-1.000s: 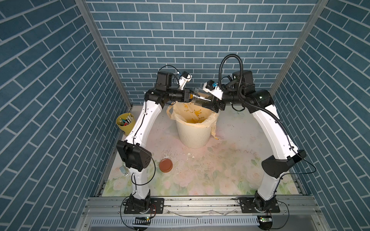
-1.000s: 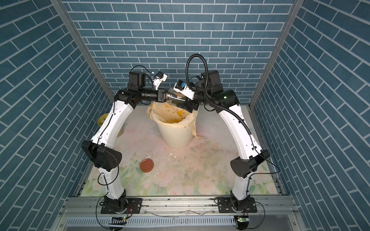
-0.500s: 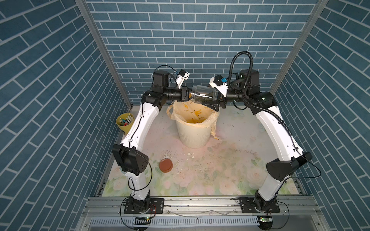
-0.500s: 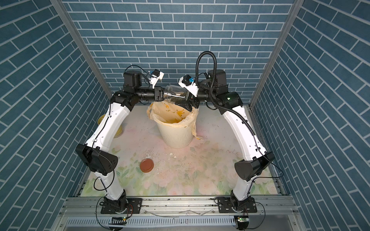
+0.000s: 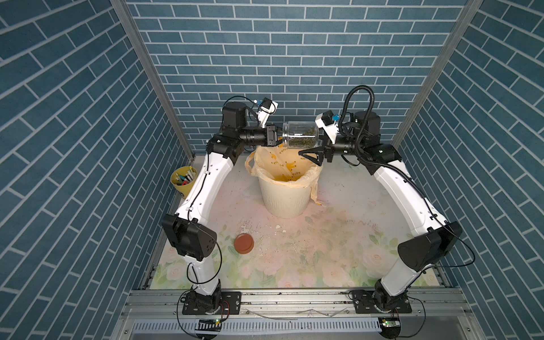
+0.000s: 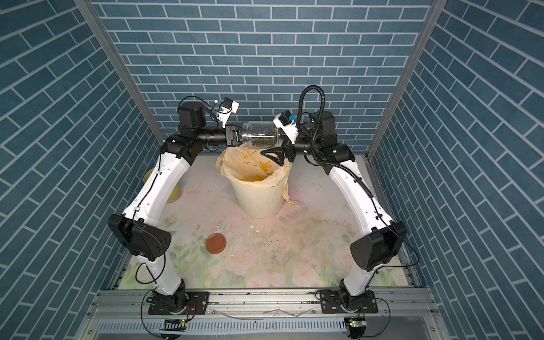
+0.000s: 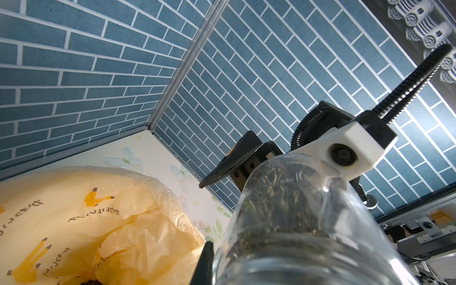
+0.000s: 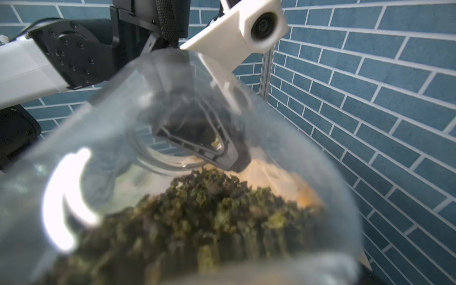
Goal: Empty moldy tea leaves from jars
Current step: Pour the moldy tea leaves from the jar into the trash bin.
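Note:
The jar (image 5: 294, 132) (image 6: 256, 134) is clear glass and lies level in the air above the bin, with no lid on it. My left gripper (image 5: 275, 138) (image 6: 235, 138) is shut on its mouth rim, one finger (image 8: 222, 148) inside the mouth. The moldy tea leaves (image 5: 304, 142) (image 8: 209, 214) are piled at the base end, inside the glass. My right gripper (image 5: 313, 144) (image 6: 278, 141) is open at the jar's base. Its lower finger (image 5: 310, 153) (image 7: 232, 160) hangs just under the glass, apart from it. In the left wrist view the jar (image 7: 296, 222) fills the near corner.
A cream ribbed bin (image 5: 284, 197) (image 6: 259, 200) lined with a yellow banana-print bag (image 7: 98, 222) stands directly below the jar. The reddish-brown lid (image 5: 244, 244) lies flat on the floral mat near the left arm. A yellow cup of pens (image 5: 183, 179) sits by the left wall. White crumbs are scattered mid-mat.
The jar has come up from a tilt to level. My right gripper has opened and drawn back to the right, off the jar's base. The left gripper keeps its hold.

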Robot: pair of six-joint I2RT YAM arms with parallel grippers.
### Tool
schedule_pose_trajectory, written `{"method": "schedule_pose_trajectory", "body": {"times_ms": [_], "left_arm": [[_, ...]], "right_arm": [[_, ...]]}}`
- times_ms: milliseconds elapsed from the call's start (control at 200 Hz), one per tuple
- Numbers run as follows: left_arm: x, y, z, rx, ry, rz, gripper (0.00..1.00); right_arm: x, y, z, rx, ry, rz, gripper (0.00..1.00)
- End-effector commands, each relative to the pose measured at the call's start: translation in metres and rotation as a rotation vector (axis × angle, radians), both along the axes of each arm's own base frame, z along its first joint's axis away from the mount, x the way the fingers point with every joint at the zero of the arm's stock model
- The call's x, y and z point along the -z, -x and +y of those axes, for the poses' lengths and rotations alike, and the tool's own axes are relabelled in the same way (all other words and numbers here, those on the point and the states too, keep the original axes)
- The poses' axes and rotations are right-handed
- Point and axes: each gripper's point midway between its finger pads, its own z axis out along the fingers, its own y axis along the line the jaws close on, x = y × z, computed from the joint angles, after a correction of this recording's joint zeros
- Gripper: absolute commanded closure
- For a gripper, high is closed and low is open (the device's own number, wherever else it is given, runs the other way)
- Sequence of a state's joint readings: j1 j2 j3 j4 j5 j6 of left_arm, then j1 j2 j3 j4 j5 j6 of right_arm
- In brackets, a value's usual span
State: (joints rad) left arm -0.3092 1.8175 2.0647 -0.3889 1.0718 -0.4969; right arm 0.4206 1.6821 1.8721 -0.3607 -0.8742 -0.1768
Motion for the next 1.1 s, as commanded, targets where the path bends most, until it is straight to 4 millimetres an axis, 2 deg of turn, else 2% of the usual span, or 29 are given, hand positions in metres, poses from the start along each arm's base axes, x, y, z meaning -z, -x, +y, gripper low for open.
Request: {"method": "schedule_pose_trajectory", "body": {"times_ms": [0, 330, 650, 820, 900, 1095], "left_arm": [[-0.039, 0.032, 0.006, 0.082, 0.065, -0.115, 1.0], [-0.036, 0.029, 0.007, 0.076, 0.067, -0.111, 1.0], [-0.023, 0.02, 0.013, 0.032, 0.026, -0.079, 1.0], [-0.024, 0.016, 0.017, 0.024, 0.027, -0.079, 1.0], [-0.022, 0.014, 0.016, 0.03, 0.026, -0.073, 1.0], [-0.017, 0.012, 0.016, 0.037, 0.022, -0.065, 1.0]], "right_arm": [[-0.044, 0.004, -0.018, 0.009, -0.141, -0.039, 0.01], [-0.045, 0.011, -0.017, -0.064, -0.16, -0.001, 0.01], [-0.025, -0.002, -0.026, -0.043, -0.113, 0.076, 0.01], [-0.014, 0.009, -0.029, -0.111, -0.089, 0.081, 0.01], [-0.009, 0.009, -0.029, -0.114, -0.083, 0.083, 0.01], [-0.018, 0.009, -0.032, -0.157, -0.113, 0.072, 0.01]]}}
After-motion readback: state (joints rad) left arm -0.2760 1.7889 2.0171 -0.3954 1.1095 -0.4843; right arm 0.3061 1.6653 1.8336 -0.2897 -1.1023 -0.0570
